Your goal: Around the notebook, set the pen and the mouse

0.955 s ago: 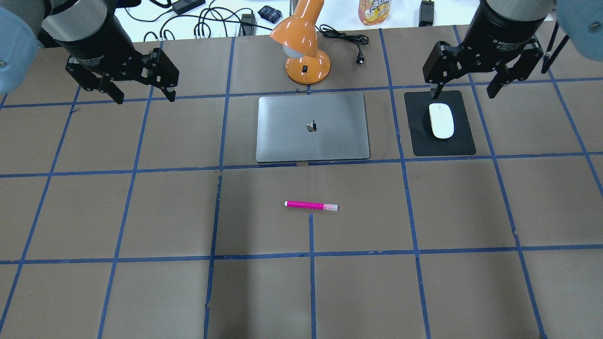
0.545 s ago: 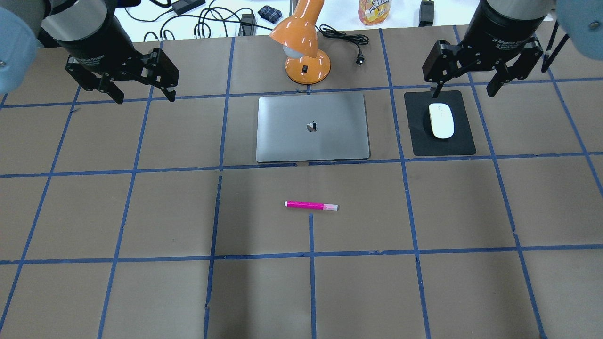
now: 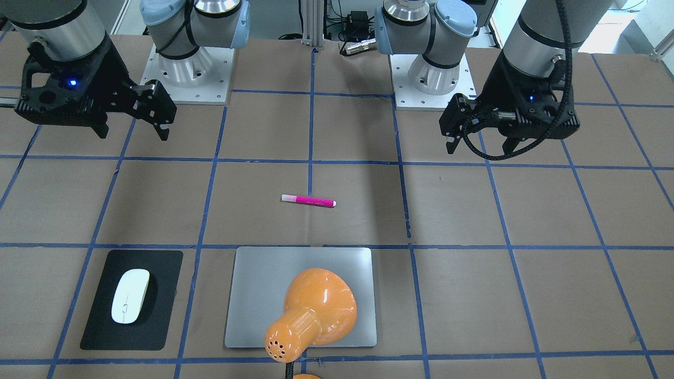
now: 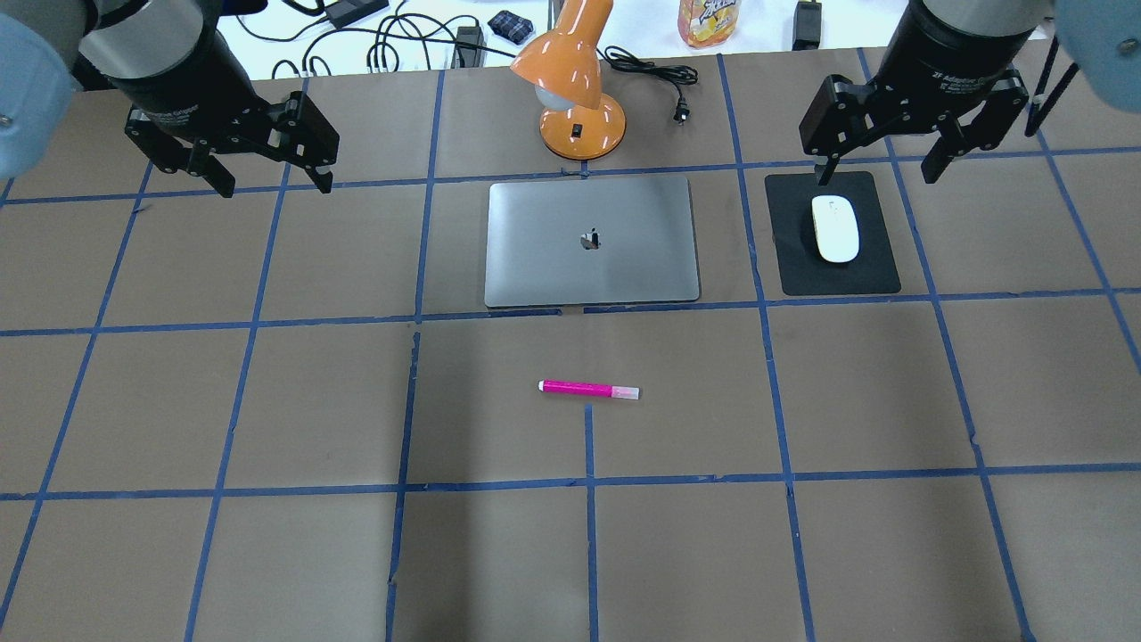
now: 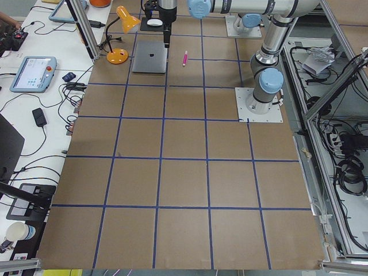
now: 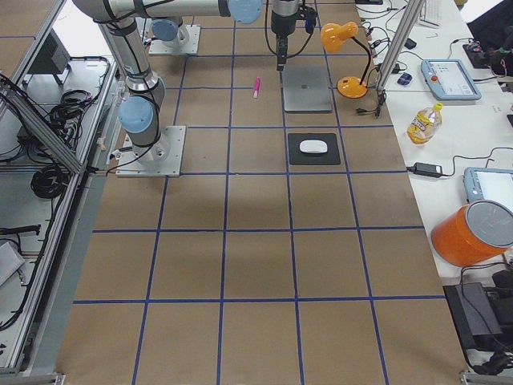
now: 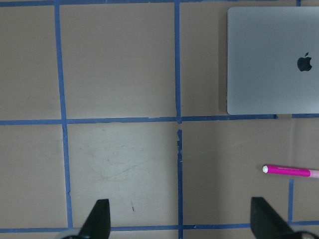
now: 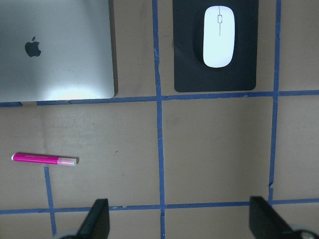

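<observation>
The pen (image 4: 588,390) lies near the notebook (image 4: 553,259), the mouse (image 4: 835,228) on a mat (image 4: 802,272).

Silver arms (image 3: 532,42), pale-blue joint caps (image 3: 454,16) — black left gripper (image 3: 478,150) and right gripper (image 3: 132,135), blue-lit.

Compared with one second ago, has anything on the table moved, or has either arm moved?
Nothing has visibly changed. The pen, mouse and notebook lie where they were. The left gripper and right gripper hang in the same places, jaws open and empty.
</observation>
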Controlling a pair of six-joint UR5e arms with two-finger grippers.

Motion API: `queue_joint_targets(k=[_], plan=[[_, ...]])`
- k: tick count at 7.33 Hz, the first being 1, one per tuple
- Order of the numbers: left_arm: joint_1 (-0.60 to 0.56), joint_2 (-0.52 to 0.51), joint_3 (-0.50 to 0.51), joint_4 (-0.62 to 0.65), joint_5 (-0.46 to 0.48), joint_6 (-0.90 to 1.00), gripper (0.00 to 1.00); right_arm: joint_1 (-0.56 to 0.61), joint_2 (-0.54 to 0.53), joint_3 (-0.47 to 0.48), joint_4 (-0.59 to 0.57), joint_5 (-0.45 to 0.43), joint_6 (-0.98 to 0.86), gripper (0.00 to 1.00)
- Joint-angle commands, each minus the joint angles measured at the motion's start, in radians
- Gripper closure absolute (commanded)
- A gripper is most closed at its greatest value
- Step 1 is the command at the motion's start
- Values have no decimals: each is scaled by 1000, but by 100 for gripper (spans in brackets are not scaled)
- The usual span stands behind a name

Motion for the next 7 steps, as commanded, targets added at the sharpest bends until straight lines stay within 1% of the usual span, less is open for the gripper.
queue_joint_targets(k=[1, 3, 7], plan=[[0, 1, -3, 0, -1, 0, 0, 0, 0, 1, -2, 1, 0, 0], [0, -8, -9, 0, 1, -3, 0, 0, 1, -1, -2, 1, 0, 0], [0, 13, -6, -26, 1, -14, 0, 0, 1, 1, -2, 0, 0, 0]])
